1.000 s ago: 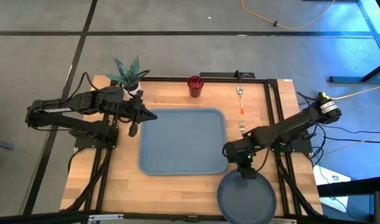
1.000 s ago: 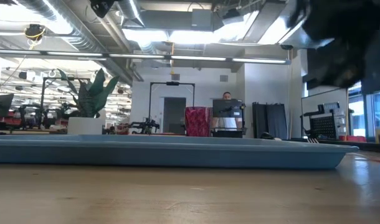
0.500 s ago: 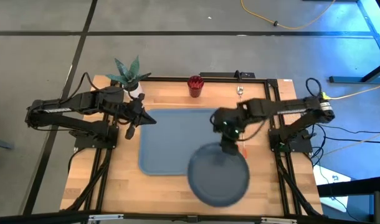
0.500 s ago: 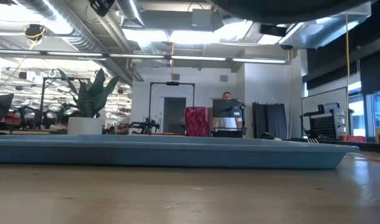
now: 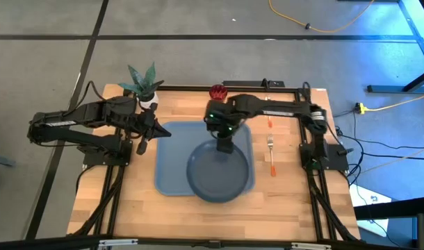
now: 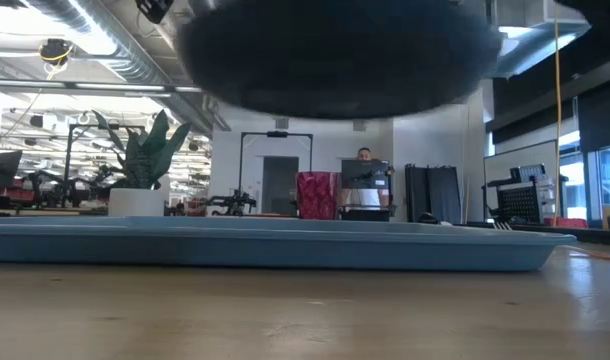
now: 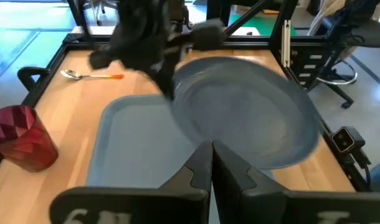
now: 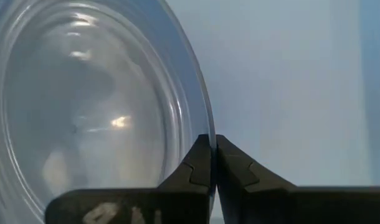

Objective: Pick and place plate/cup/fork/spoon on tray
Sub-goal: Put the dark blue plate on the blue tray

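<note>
The right gripper (image 5: pixel 225 144), jaws pinched on the rim of the round dark grey-blue plate (image 5: pixel 219 173), has swung it from over the table's near right part to hang over the large light blue-grey plastic tray (image 5: pixel 172 149) — in the low view it is clearly airborne, not yet set down. Lowering and release look next. The left gripper (image 5: pixel 169 132) waits at the tray's left edge, jaws pressed together — holding nothing.
</note>
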